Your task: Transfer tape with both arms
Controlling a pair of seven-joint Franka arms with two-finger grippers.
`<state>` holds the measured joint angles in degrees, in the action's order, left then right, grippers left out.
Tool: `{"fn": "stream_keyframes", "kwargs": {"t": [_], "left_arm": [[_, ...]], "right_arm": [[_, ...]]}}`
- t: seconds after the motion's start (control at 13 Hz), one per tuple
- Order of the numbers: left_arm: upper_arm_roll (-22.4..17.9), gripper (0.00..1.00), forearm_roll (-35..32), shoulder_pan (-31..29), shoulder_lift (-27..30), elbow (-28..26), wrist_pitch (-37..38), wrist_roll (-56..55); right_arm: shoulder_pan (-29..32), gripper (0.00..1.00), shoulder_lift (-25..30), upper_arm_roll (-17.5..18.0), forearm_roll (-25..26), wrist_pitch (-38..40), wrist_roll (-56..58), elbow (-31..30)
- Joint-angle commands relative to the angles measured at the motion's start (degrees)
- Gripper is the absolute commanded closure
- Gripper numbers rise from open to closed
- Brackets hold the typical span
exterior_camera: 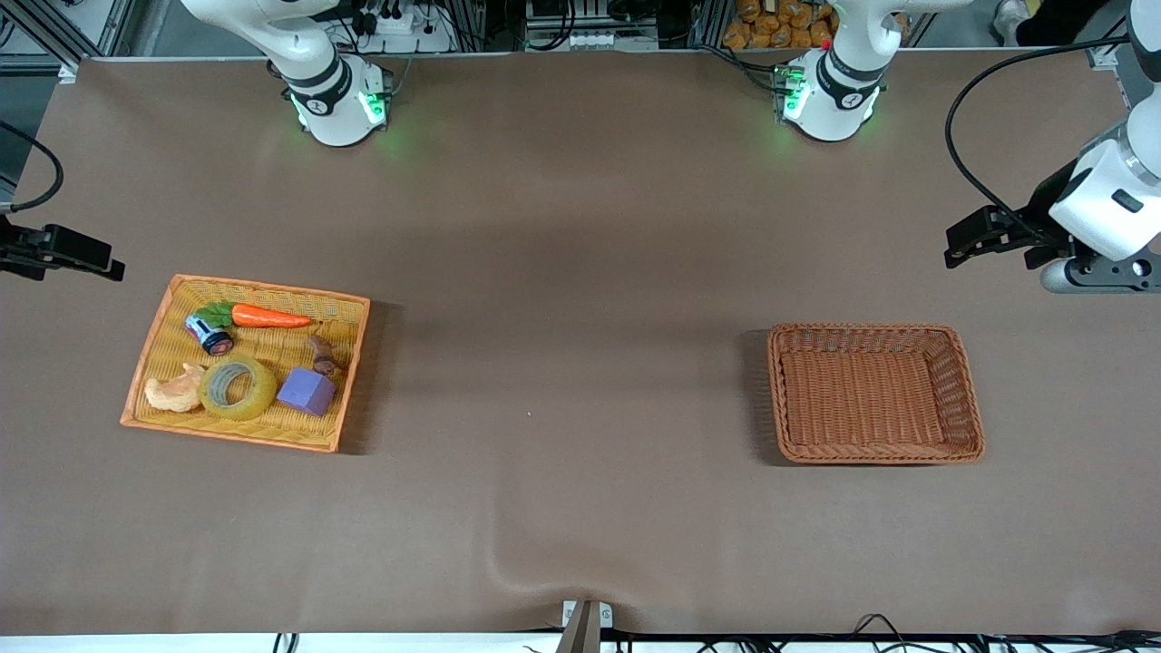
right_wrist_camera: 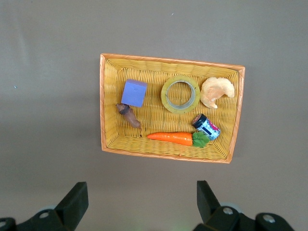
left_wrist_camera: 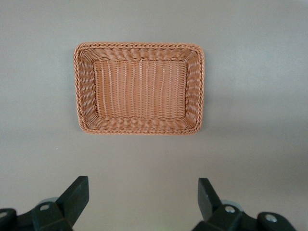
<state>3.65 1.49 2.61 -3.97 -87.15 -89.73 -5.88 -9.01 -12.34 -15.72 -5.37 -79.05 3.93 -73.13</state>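
I am looking down on the tape [exterior_camera: 238, 387], which is lying flat on its side, hole up, in the yellow basket [exterior_camera: 163, 313] toward the right arm's end of the table, sitting between the pale curved toy [exterior_camera: 176, 390] and the purple cube [exterior_camera: 307, 391] along the basket edge nearer the front camera. My right gripper [right_wrist_camera: 139, 202] is hanging with its fingers spread wide, holding nothing, above bare table beside that basket's carrot [right_wrist_camera: 169, 138] edge, so the ring is lying straight ahead of it, past the carrot. The right arm is clearly the nearer one for the pick. My left gripper [left_wrist_camera: 142, 199] is waiting, fingers equally wide and empty, above the table just beside the empty brown basket [left_wrist_camera: 81, 86] at the left arm's end. I am judging that nothing is moved yet.
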Motion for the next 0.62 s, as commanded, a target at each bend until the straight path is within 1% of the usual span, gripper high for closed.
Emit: {"fn": "stream_keyframes", "kwargs": {"t": [0.0,0.08,0.23,0.31,0.46,0.54], "left_arm": [[0.21,0.0,1.32,-0.41,-0.34,0.49,-0.09,-0.01],[0.21,0.0,1.32,-0.68,-0.34,0.66,-0.18,0.08],[0.21,0.0,1.32,-0.68,-0.95,0.84,-0.97,0.26],[0.21,0.0,1.41,-0.68,-0.87,0.84,-1.06,0.34],[0.21,0.0,1.41,-0.68,-0.87,0.84,-1.06,0.34],[0.21,0.0,1.41,-0.68,-0.87,0.84,-1.06,0.34]], "right_arm": [[0.04,0.0,1.17,-0.01,0.0,2.14,0.55,0.89],[-0.22,0.0,3.53,0.16,0.18,1.89,0.12,0.02],[-0.48,0.0,5.92,0.33,0.27,1.8,-0.23,-1.3],[-1.62,0.0,7.32,0.34,0.44,1.36,-0.24,-3.14],[-2.85,0.0,9.78,0.51,2.98,-3.54,-0.24,-8.14],[-3.38,0.0,10.4,0.42,3.34,-4.78,-0.24,-9.73]]}}
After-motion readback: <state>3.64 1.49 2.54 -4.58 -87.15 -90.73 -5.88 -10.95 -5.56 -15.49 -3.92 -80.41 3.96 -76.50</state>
